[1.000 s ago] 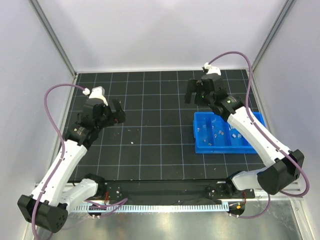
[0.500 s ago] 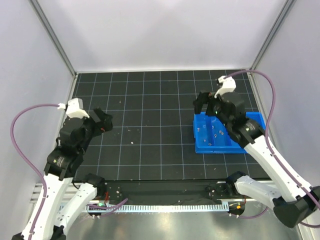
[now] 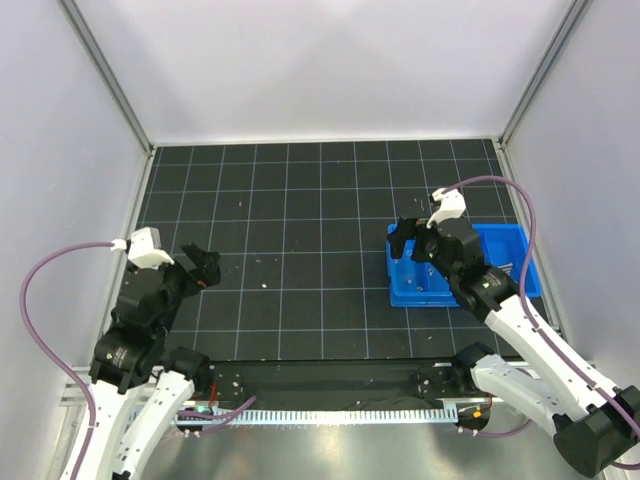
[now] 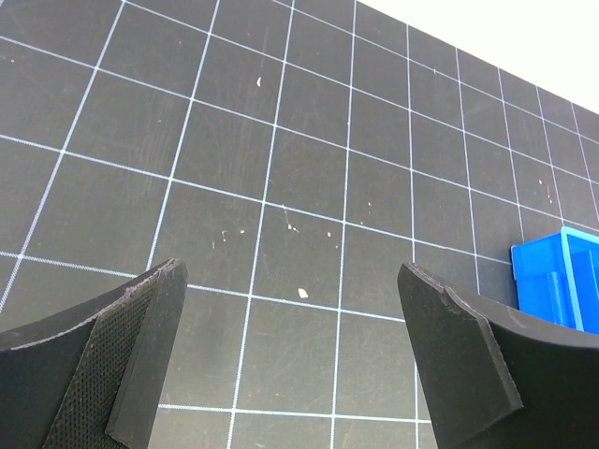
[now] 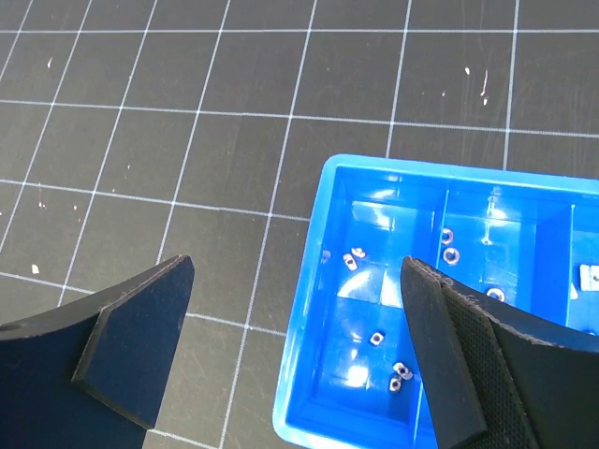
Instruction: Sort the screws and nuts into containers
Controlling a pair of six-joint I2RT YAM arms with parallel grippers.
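Step in hand: between picks; I carry nothing in either arm, and pieces remain in the tray, so I judge the sorting only partly done.
Left gripper [image 4: 292, 276]: fingers spread wide, nothing between them; in the top view it hangs over the mat at about 9 o'clock from the mat's centre.
Right gripper [image 5: 298, 267]: fingers likewise spread and empty, poised above the tray's left edge.
Tray [image 5: 301, 374]: blue, three compartments, at about 3 o'clock on the mat in the top view; in my left wrist view only its corner shows, at 3 o'clock.
Nuts [image 5: 376, 338]: several small squarish ones lie in the tray's leftmost compartment, and ring-like ones lie in the middle compartment.
Pale bit [image 4: 302, 294]: loose on the mat, in line between my left fingers and below them.
Thin sliver [image 4: 286, 220]: loose at 12 o'clock from the pale bit, near it; possibly a scrap, though it is too small to tell.
Next move, as I judge it: the right arm is best placed; it calls for lowering straight over a nut in the tray, with the fingers narrowed first, since so small a piece slips easily.
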